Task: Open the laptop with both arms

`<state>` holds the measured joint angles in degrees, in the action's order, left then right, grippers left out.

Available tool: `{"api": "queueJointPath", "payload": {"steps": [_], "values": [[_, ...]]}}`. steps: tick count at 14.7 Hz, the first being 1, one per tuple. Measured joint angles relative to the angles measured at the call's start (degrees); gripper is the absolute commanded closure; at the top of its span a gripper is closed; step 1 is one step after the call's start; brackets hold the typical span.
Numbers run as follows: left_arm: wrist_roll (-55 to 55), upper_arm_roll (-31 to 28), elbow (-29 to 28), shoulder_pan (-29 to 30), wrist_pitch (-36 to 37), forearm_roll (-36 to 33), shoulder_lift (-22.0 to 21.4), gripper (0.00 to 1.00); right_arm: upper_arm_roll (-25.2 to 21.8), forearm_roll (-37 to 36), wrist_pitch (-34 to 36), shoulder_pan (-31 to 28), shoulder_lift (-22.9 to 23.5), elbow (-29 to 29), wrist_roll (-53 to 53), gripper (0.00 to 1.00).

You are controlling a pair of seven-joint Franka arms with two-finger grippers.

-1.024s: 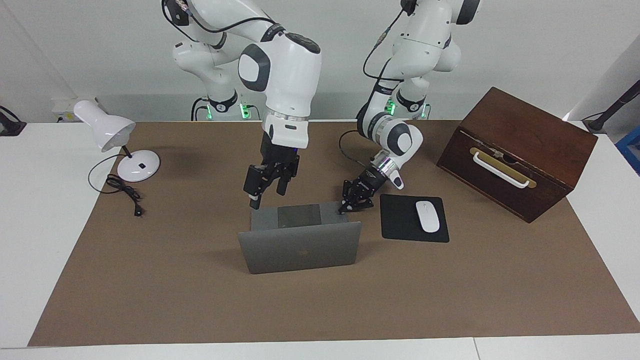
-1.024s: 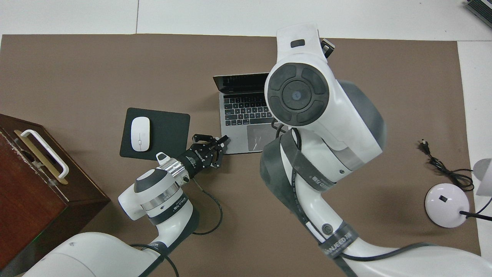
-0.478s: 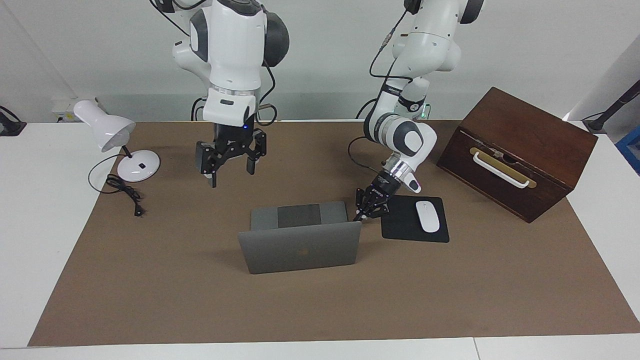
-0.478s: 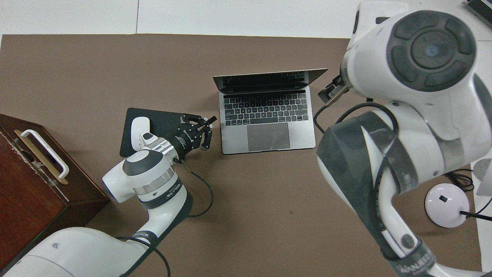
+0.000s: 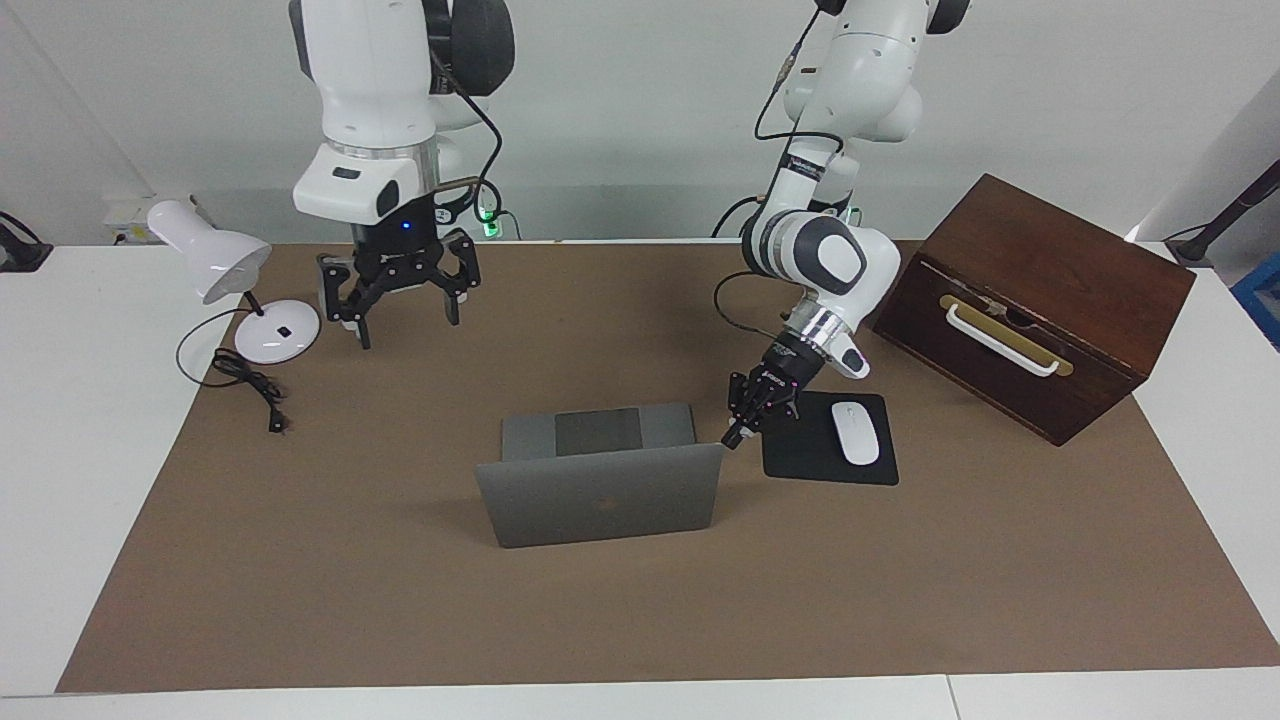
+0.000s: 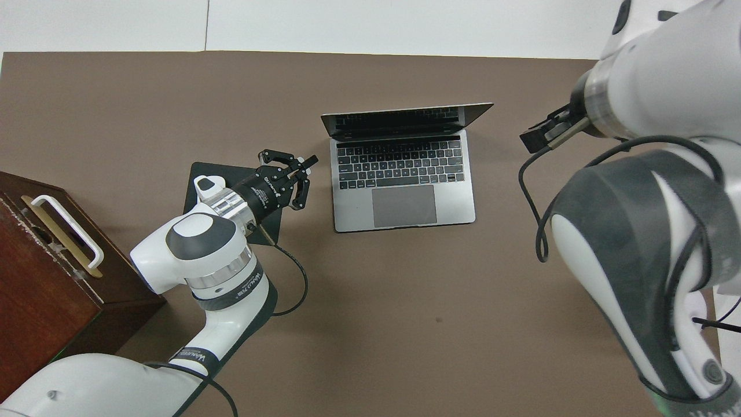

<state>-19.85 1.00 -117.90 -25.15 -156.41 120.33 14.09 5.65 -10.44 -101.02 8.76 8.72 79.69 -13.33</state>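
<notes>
The laptop (image 5: 600, 505) stands open in the middle of the brown mat, its lid upright with the logo side turned away from the robots. Its keyboard and trackpad (image 6: 402, 185) show from above. My left gripper (image 5: 735, 435) is shut and is raised beside the laptop's edge toward the left arm's end, between the laptop and the mouse pad. From above, the left gripper (image 6: 311, 161) stands a small gap away from the base. My right gripper (image 5: 405, 325) is open, holds nothing, and is raised over the mat by the lamp's base. Only part of the right gripper (image 6: 547, 130) shows from above.
A black mouse pad (image 5: 800, 450) with a white mouse (image 5: 855, 432) lies beside the laptop toward the left arm's end. A dark wooden box (image 5: 1030, 300) with a white handle stands at that end. A white desk lamp (image 5: 215, 260) and its cable (image 5: 250, 385) are at the right arm's end.
My right arm has risen off the laptop and swung toward the lamp. My left gripper has lifted off the base's near corner and moved away from the laptop's side, toward the lid's end. The laptop has not moved.
</notes>
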Motion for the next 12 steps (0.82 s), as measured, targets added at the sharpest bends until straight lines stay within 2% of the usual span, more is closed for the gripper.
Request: {"api": "queueJointPath", "payload": {"steps": [2, 8, 12], "values": [[-0.01, -0.04, 0.01, 1.01, 0.00, -4.57, -0.26, 1.00, -0.04, 1.71, 1.24, -1.99, -0.94, -0.01, 0.97, 0.00], [-0.68, -0.12, 2.49, 6.75, 2.07, -26.16, -0.32, 1.00, -0.04, 5.50, 4.50, -3.74, -3.07, -0.02, 8.84, 0.00], [-0.90, -0.22, 7.63, 12.33, 5.98, -44.74, 0.53, 1.00, -0.05, 6.71, 5.23, -4.70, -3.22, -0.01, 13.25, 0.00]]}}
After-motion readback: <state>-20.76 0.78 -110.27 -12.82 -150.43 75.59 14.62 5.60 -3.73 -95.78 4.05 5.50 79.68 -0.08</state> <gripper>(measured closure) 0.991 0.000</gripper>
